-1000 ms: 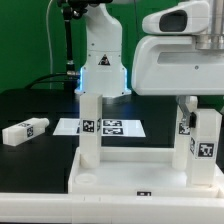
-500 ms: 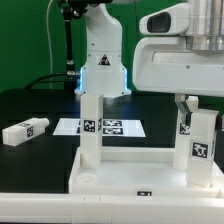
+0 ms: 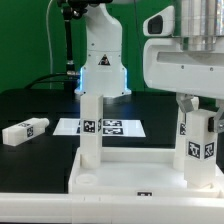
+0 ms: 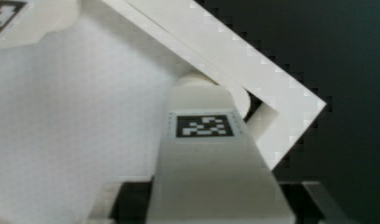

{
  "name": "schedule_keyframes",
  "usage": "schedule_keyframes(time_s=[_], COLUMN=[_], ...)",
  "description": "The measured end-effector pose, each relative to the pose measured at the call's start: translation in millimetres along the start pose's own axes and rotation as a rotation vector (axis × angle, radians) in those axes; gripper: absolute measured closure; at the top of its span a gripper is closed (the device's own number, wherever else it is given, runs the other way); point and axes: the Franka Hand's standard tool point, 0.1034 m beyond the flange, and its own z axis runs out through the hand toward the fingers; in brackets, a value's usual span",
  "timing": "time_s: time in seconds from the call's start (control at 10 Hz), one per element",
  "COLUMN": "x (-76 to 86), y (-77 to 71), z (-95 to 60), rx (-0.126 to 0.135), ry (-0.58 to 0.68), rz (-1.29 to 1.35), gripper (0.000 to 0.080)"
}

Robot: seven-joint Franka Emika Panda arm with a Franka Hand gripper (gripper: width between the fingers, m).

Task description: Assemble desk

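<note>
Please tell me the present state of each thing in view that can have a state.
Pincer: shut on the held leg.
Held leg: upright at the tabletop corner on the exterior view's right; seated or not, unclear.
Standing leg: upright at the tabletop's other far corner, not gripped.
Loose leg: lying on its side on the table, apart from the tabletop.
Tabletop: flat, rim up.

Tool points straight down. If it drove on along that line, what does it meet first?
The tool is shut on a leg, so the leg leads. Its lower end would meet the tabletop at the corner on the exterior view's right. I cannot tell whether it already touches.
</note>
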Motion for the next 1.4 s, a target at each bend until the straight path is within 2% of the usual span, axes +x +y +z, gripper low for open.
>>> schedule_keyframes(time_s=[0.2,0.3,0.4,0.5,0.6,0.9,1.4], x=[-0.4,-0.7,-0.7,-1.0,-2.4,-1.6,-4.2], y=[-0.1,-0.5,-0.6,-0.3,0.2,0.5,-0.9], z=[0.2,0.2,0.2,0.1,-0.7,-2.2,-2.2], rx=[0.002,0.004,0.005,0.002,-0.008,-0.025,-0.031], ry=[-0.004,-0.006,-0.006,-0.007,-0.015,-0.007,-0.005], rz=[0.122,0.137,0.105,0.082,0.015,-0.343,-0.723], gripper=[0.0509,0.0435,0.0435,0.0286,0.0181,0.0151,0.015])
